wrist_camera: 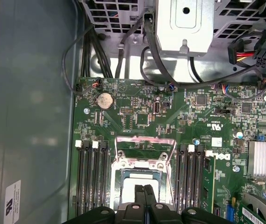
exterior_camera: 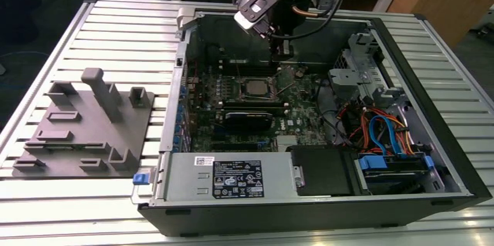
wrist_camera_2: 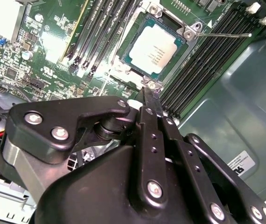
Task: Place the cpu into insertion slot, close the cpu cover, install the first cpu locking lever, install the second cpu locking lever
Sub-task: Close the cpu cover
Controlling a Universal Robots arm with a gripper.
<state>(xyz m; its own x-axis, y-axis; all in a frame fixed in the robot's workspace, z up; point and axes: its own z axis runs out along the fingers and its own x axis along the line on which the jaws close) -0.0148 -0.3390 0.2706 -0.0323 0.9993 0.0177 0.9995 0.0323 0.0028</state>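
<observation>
Nearest the lens in both wrist views, the black pincer (wrist_camera: pixel 144 190) has its two fingertips pressed together with nothing between them; it hangs over the cpu (wrist_camera_2: pixel 154 48), and contact cannot be judged. Exterior view, from its left to its right: a grey moulded fixture tray (exterior_camera: pixel 85 133) on the slatted metal counter (exterior_camera: pixel 92 26); the open computer case (exterior_camera: pixel 309 220) lying on its side, with a black printed label (exterior_camera: pixel 238 179) on the metal box at its near edge; bundled blue, orange and red cables (exterior_camera: pixel 382 133). The cpu sits in the insertion slot (wrist_camera_2: pixel 188 31) on the green board, roughly mid-case, flat, silvery-grey metal top upward, a narrow green margin around it. Being square, it has no long axis; its edges run parallel to the black memory slots (wrist_camera: pixel 91 172) flanking it on both sides. Faint dark print crosses its top, too small to make out; a white label (wrist_camera: pixel 12 201) on the case wall is likewise unreadable. The cpu cover (wrist_camera: pixel 145 139) appears in the first wrist view as a thin silvery frame beyond the chip, green board showing through its window; flat or raised cannot be told. A thin locking lever (wrist_camera_2: pixel 226 34) reaches from one slot corner across the memory slots.
</observation>
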